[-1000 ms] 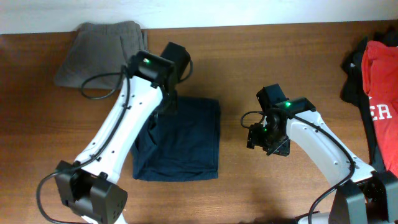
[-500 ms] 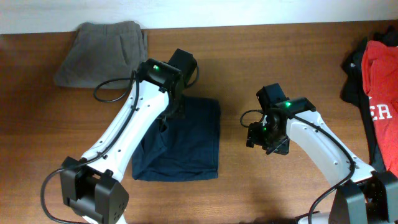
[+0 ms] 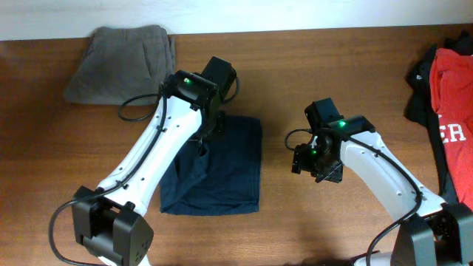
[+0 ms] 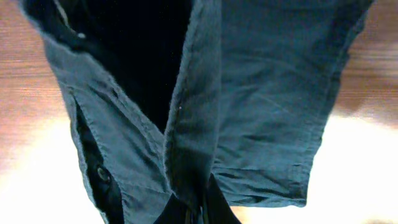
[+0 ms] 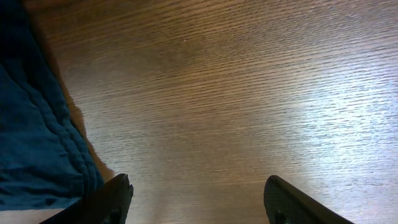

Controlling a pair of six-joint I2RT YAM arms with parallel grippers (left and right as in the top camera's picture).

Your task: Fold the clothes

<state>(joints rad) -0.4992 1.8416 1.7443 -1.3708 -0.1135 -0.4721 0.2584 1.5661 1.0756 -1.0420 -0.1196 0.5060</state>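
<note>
One table [image 3: 355, 74]: wooden, carrying the navy shorts [image 3: 229, 174] in the middle, the grey shorts [image 3: 118, 59] at the far left corner, and a waiting pile at the right edge
waiting pile: a red shirt [image 3: 452, 111] with white lettering lying on a black garment [image 3: 421, 81], right beside the right arm's elbow
grey shorts: lying flat and compact beside the left arm, not touched by it
navy shorts: a rough rectangle; the right half lies flat, while the left part is bunched and drawn up off the wood where it is pinched
left gripper [image 4: 189, 214]: clamped tight on a seamed edge of the navy shorts, with the cloth hanging from it down to the table in the wrist view
right gripper [image 5: 198, 199]: jaws spread wide and holding nothing, over bare wood just beside the right edge of the navy shorts
step in hand: by the look of it, a fold of the navy shorts, with the lifted edge being carried across the flat half
next move calls for: taking the pinched edge across until it meets the opposite edge, lowering it before letting go so the layer lands smooth; the free gripper is near enough to steady that edge
</note>
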